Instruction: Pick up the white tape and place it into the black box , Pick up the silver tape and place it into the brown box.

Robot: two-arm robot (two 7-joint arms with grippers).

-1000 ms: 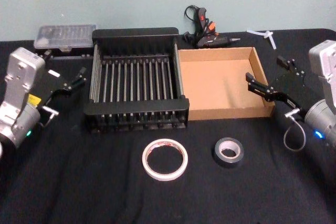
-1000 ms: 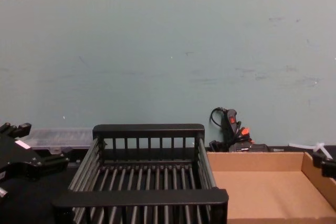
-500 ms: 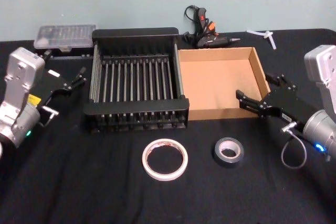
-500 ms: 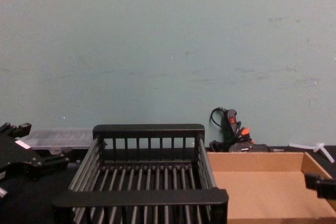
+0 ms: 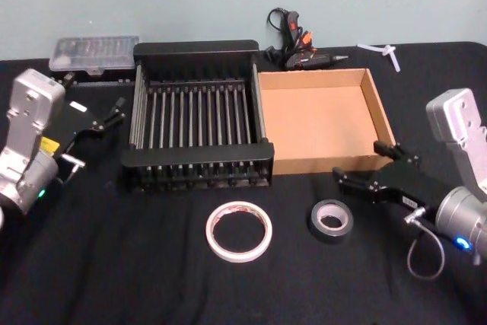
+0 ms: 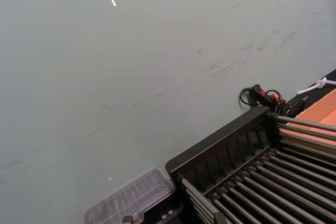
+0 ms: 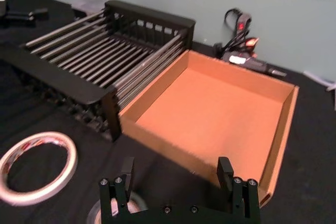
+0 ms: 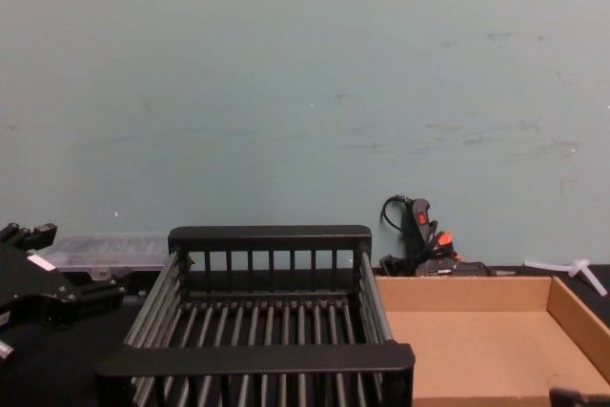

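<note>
The white tape (image 5: 239, 231) (image 7: 37, 168) lies flat on the black cloth in front of the black box (image 5: 196, 155) (image 7: 52, 72) (image 8: 257, 357). To its right lies the silver tape (image 5: 331, 221) (image 7: 94, 214), in front of the brown box (image 5: 323, 164) (image 7: 210, 108) (image 8: 477, 340). Both boxes hold nothing. My right gripper (image 5: 359, 164) (image 7: 176, 165) is open, low over the cloth just right of the silver tape, by the brown box's near right corner, holding nothing. My left gripper (image 5: 93, 95) (image 8: 71, 259) hangs open to the left of the black box.
A clear tool case (image 5: 93, 51) (image 6: 131, 200) sits to the left of the black box's back end. A black glue gun (image 5: 297, 43) (image 7: 241, 45) and a white plastic piece (image 5: 384, 51) lie behind the brown box. Bare black cloth stretches along the front.
My right gripper has come down and forward-left, from beside the brown box's right wall to just right of the silver tape. The left arm and both tapes have not moved.
</note>
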